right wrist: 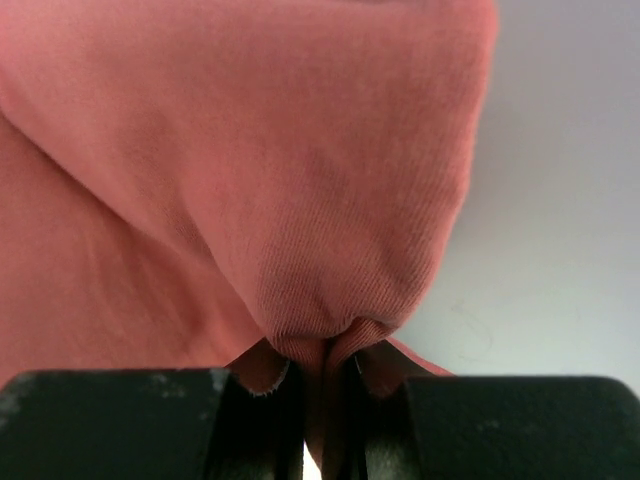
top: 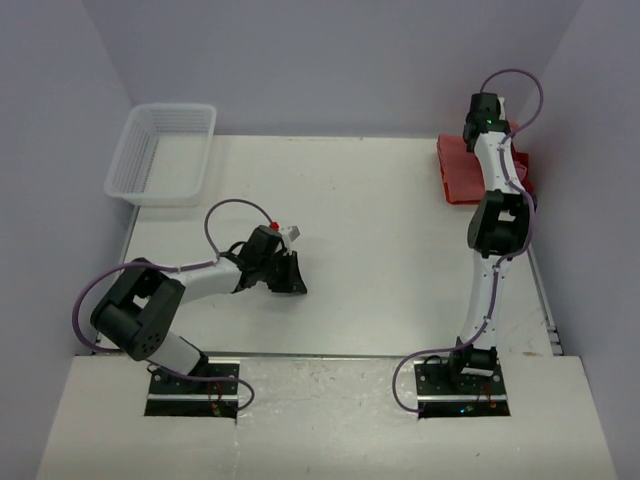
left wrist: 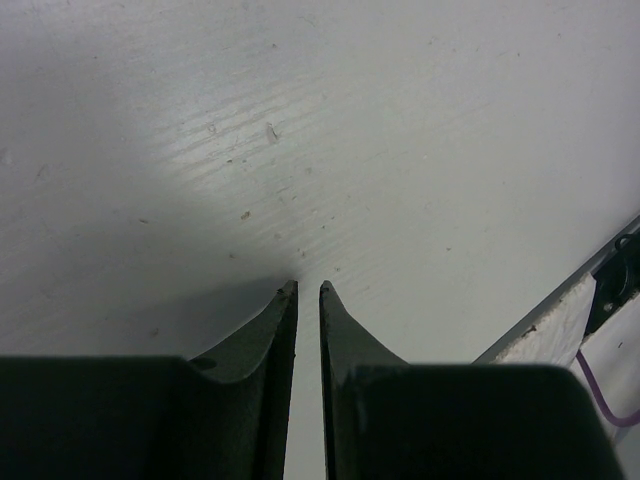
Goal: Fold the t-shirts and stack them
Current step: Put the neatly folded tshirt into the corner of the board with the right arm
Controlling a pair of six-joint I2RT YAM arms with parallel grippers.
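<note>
One salmon-red shirt (right wrist: pixel 300 180), soft fine-ribbed knit, bunched fold clamped in R gripper (right wrist: pixel 325 365), by flat red stack (top: pixel 456 176) at far-right corner of table (top: pixel 380 250), L gripper (left wrist: pixel 308 290) nearly together, empty.

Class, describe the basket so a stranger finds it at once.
Start at the white table and look to its far left corner. There sits a white basket. Its see-through mesh walls set it apart from the flat red shirts at far right.
</note>
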